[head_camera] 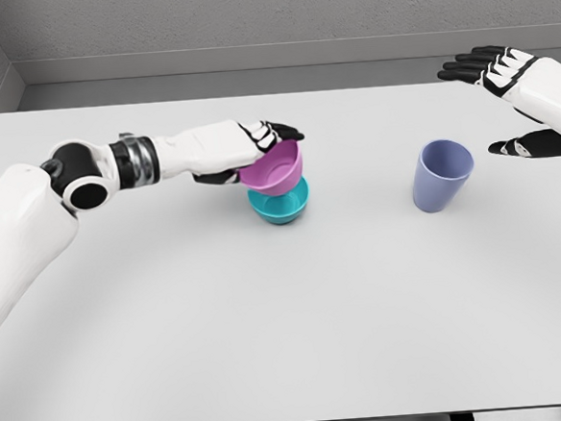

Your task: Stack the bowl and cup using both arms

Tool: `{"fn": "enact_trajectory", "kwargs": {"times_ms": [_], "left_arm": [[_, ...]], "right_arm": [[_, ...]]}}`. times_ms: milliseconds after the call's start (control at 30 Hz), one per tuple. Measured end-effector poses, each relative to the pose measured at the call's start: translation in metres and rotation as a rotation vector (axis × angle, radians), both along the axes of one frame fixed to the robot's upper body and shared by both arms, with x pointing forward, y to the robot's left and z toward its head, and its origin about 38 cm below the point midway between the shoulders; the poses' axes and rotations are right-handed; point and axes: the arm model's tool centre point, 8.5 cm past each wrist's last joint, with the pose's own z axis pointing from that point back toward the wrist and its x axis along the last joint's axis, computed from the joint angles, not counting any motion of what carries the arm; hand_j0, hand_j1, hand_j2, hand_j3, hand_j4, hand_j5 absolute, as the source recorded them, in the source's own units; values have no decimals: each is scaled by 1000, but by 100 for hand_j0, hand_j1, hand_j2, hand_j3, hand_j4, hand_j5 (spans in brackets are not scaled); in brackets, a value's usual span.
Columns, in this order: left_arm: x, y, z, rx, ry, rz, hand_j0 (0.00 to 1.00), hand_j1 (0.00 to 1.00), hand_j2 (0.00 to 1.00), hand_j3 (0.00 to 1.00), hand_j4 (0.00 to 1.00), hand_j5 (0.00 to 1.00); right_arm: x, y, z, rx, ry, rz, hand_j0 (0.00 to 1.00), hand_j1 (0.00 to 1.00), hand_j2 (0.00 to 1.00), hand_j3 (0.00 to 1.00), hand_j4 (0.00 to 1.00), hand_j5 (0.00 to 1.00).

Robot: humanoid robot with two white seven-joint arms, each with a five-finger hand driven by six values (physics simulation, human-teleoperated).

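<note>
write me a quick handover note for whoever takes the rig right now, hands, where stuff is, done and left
Left hand: gripping the rim of the pink plastic bowl, which is held tilted just above the teal plastic bowl at table centre.
Right hand: open, holding nothing, raised at the far right beside the lavender plastic cup.
Cup stands upright on the white table, apart from the bowls.
Done: pink bowl picked up and brought over teal bowl, not yet placed.
Left: place the pink bowl into the teal bowl and release it, then grasp the cup and stack it on top.

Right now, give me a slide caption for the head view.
Left hand holds a pink bowl tilted over a teal bowl; right hand open beside a purple cup.
</note>
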Motion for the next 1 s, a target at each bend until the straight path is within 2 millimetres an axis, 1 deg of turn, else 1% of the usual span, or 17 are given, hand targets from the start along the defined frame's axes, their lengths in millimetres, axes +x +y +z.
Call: {"fn": "enact_trajectory", "kwargs": {"times_ms": [67,167,200,233,333,467,500,567,600,667,700,767,833,867,933,1000], "left_arm": [[1,-1,-5,11,5,3,57,57,57,57,57,57],[2,-3,-9,23,9,5,66,66,66,66,66,66],[2,-3,-10,28,10,4,79,79,79,79,79,79],[2,-4,-11,31,10,3,87,87,87,87,87,87],[1,-7,-14,44,6,-1,94,94,94,94,94,94],[1,-12,-14,43,4,-9,95,95,95,95,95,95],[3,-13,-9,42,-6,-11,99,99,99,99,99,99],[5,-12,-4,37,-15,-8,100,100,100,100,100,100],[7,-10,3,35,-26,-5,100,100,100,100,100,100],[10,2,6,36,-28,14,100,100,100,100,100,100],[10,12,7,35,-25,29,100,100,100,100,100,100],[12,37,12,31,-16,66,100,100,100,100,100,100],[13,64,19,26,-8,107,100,100,100,100,100,100],[12,79,19,27,-1,130,100,100,100,100,100,100],[11,106,23,36,1,176,100,100,100,100,100,100],[10,128,30,46,-6,214,100,100,100,100,100,100]], "right_arm": [[0,0,0,0,0,0,100,100,100,100,100,100],[0,0,0,0,1,0,100,100,100,100,100,100],[0,0,0,0,1,0,100,100,100,100,100,100],[0,0,0,0,1,0,100,100,100,100,100,100],[0,0,0,0,1,0,100,100,100,100,100,100],[0,0,0,0,1,1,100,100,100,100,100,100],[0,0,0,0,1,1,100,100,100,100,100,100],[-1,1,1,-5,0,7,100,100,100,100,100,100],[-1,2,2,-15,3,11,100,100,100,100,100,100],[-2,3,4,-46,16,20,100,100,100,100,100,100],[-1,4,5,-73,33,25,100,100,100,100,100,100],[0,4,9,-156,75,38,100,100,100,100,100,100],[0,5,8,-231,130,51,100,100,100,100,100,100],[-1,4,6,-262,157,57,100,100,100,100,100,100],[1,5,10,-308,181,64,100,100,100,100,100,100],[2,5,14,-335,193,67,100,100,100,100,100,100]]}}
